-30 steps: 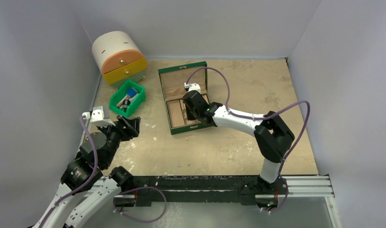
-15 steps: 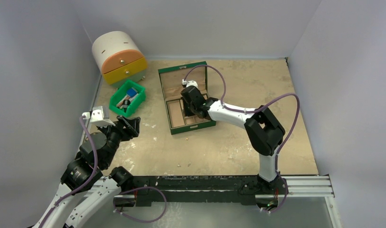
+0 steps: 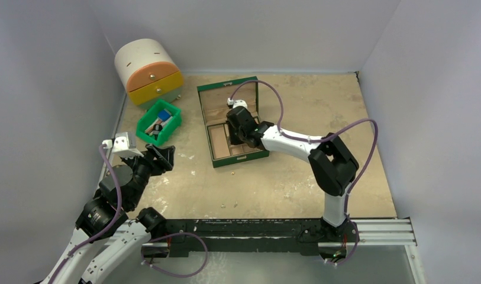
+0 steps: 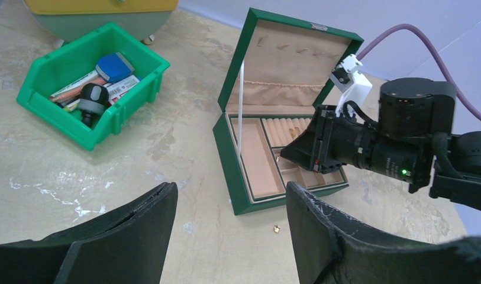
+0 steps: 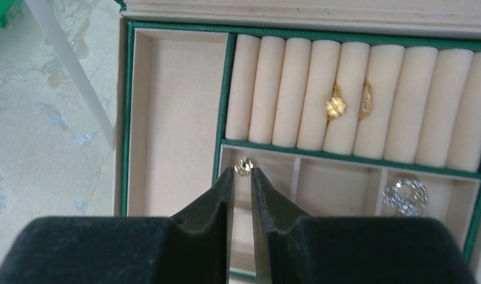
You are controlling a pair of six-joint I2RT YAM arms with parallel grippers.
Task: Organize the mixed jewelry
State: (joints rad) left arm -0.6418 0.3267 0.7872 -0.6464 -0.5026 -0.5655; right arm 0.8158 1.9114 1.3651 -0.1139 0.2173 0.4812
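placing, it seemed, a gold stud over the leftmost small compartment of the jewelry box, the right gripper had jaws barely apart, hold uncertain; next it likely needed opening wider, then lifting clear.

My L arm sits folded, raised, L gripper gaping wide; R arm reaches fwd, R gripper tips w/ just a slit.
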